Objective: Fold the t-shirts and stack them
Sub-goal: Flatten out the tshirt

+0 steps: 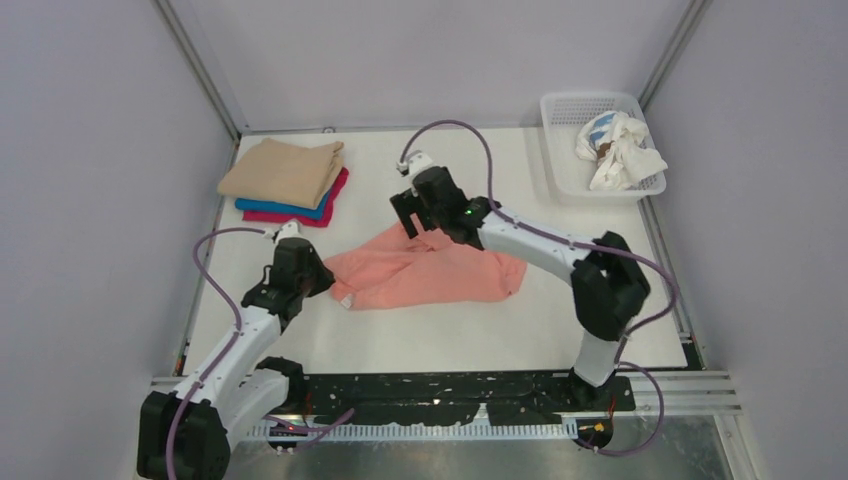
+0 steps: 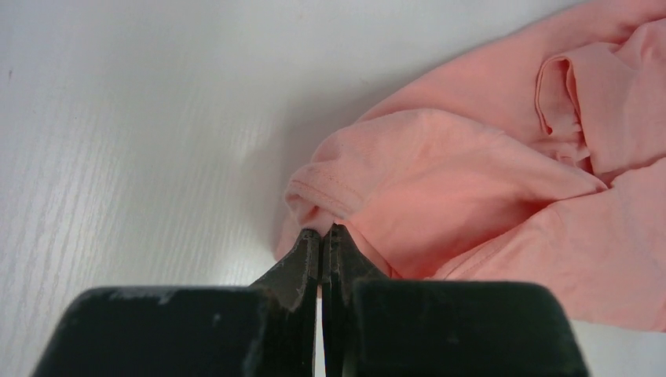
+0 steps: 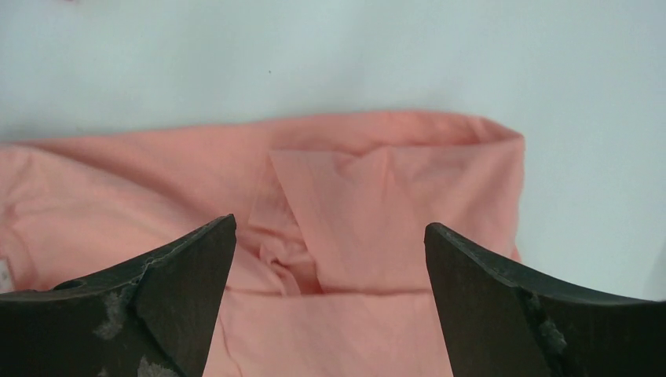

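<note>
T-shirt [image 2: 471, 181] edge between left fingers [image 2: 302, 265]

Tan t-shirt [image 1: 285, 170] hides most of blue t-shirt [image 1: 275, 208] (only edges show).

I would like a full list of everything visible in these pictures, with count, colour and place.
salmon-pink t-shirt: one, salmon-pink, crumpled at the middle of the table
folded t-shirts: three, tan over blue over magenta, stacked far left
basket: one, white, far right corner
cloths: bundle, mostly white, inside the basket
table: one, white, under everything
left gripper: one, black, shut on the salmon-pink t-shirt's edge
right gripper: one, black, open above that shirt
</note>
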You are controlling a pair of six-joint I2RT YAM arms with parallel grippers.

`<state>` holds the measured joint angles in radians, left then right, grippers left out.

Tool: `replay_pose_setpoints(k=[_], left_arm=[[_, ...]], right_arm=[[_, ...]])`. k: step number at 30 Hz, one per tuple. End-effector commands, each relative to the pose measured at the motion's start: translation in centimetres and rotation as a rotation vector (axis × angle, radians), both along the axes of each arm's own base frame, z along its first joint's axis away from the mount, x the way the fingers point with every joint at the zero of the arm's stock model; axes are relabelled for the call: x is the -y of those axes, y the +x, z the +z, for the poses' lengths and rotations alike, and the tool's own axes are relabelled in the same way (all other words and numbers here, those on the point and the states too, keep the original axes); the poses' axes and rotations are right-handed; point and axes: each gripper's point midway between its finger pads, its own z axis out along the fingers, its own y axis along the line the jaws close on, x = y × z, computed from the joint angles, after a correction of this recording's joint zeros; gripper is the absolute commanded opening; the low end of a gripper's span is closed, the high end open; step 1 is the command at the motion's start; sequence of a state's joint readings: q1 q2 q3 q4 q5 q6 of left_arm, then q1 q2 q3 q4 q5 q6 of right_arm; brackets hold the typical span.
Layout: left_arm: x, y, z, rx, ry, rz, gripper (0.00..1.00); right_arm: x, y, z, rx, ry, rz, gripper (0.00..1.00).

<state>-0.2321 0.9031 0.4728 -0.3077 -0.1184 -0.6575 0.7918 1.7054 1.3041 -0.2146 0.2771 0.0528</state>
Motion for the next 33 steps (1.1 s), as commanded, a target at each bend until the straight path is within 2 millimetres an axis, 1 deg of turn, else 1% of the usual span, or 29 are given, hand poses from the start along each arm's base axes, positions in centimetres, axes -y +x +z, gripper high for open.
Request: replay_pose_setpoints(k=[1, 2, 4, 5, 6, 7, 9, 10, 11, 14, 15, 18, 20, 21, 22, 24, 27, 28, 29, 32, 33], left_arm=[[0.5, 0.9, 0.4, 0.034, -0.038, 0.0, 0.0], [0.6, 0.9, 0.3, 0.03, -0.037, -0.001, 0.0], [0.6, 0.9, 0.2, 0.023, -0.034, -0.004, 0.0], [0.6, 0.9, 0.1, 0.018, -0.033, -0.005, 0.0], [0.6, 0.8, 0.1, 0.017, -0.033, -0.006, 0.0], [0.6, 0.8, 0.2, 0.019, -0.034, -0.007, 0.0], [0.6, 0.8, 0.2, 0.024, -0.033, -0.006, 0.0], [0.5, 0.8, 0.3, 0.028, -0.031, -0.003, 0.0], [0.4, 0.8, 0.3, 0.03, -0.03, -0.001, 0.0], [0.3, 0.9, 0.4, 0.033, -0.024, 0.002, 0.0], [0.3, 0.9, 0.4, 0.033, -0.022, 0.003, 0.0], [0.3, 0.9, 0.4, 0.03, -0.02, 0.006, 0.0], [0.2, 0.9, 0.3, 0.028, -0.019, 0.006, 0.0], [0.3, 0.9, 0.3, 0.026, -0.019, 0.006, 0.0], [0.2, 0.9, 0.3, 0.024, -0.017, 0.007, 0.0], [0.1, 0.9, 0.2, 0.021, -0.014, 0.011, 0.0], [0.1, 0.9, 0.2, 0.02, -0.012, 0.011, 0.0], [0.1, 0.9, 0.2, 0.02, -0.012, 0.011, 0.0], [0.1, 0.9, 0.2, 0.021, -0.012, 0.011, 0.0], [0.0, 0.9, 0.1, 0.019, -0.009, 0.016, 0.0], [0.0, 0.9, 0.2, 0.019, -0.007, 0.018, 0.0]], right_arm=[[-2.5, 2.4, -2.5, -0.012, -0.197, 0.07, 0.95], [-3.8, 3.0, -3.4, -0.019, -0.202, 0.082, 0.95], [-4.9, 4.1, -4.4, -0.035, -0.224, 0.08, 0.95], [-5.0, 4.3, -4.8, -0.043, -0.237, 0.072, 0.95], [-5.0, 5.0, -5.5, -0.051, -0.272, 0.05, 0.95], [-4.9, 5.3, -5.9, -0.055, -0.294, 0.04, 0.95], [-4.5, 5.8, -7.8, -0.079, -0.365, 0.021, 0.97], [-4.4, 6.0, -7.7, -0.077, -0.38, 0.012, 0.97], [-4.3, 6.1, -8.3, -0.083, -0.394, 0.011, 0.98], [-3.7, 6.1, -9.2, -0.093, -0.432, -0.005, 0.99], [-3.5, 6.1, -9.5, -0.095, -0.443, -0.012, 0.97], [-2.2, 6.2, -9.4, -0.079, -0.482, -0.058, 0.92], [-1.6, 6.5, -9.1, -0.059, -0.492, -0.083, 0.82], [-1.3, 6.7, -8.8, -0.044, -0.494, -0.101, 0.69], [-1.1, 6.7, -8.7, -0.038, -0.494, -0.11, 0.6], [-0.7, 6.8, -8.5, -0.033, -0.495, -0.121, 0.58], [-0.2, 6.5, -8.5, -0.036, -0.502, -0.124, 0.58], [-0.2, 6.5, -8.0, -0.028, -0.493, -0.129, 0.58], [0.2, 6.4, -8.1, -0.025, -0.497, -0.138, 0.58], [1.2, 6.4, -6.9, -0.002, -0.482, -0.184, 0.58], [1.3, 6.5, -6.5, 0.006, -0.465, -0.194, 0.58]])
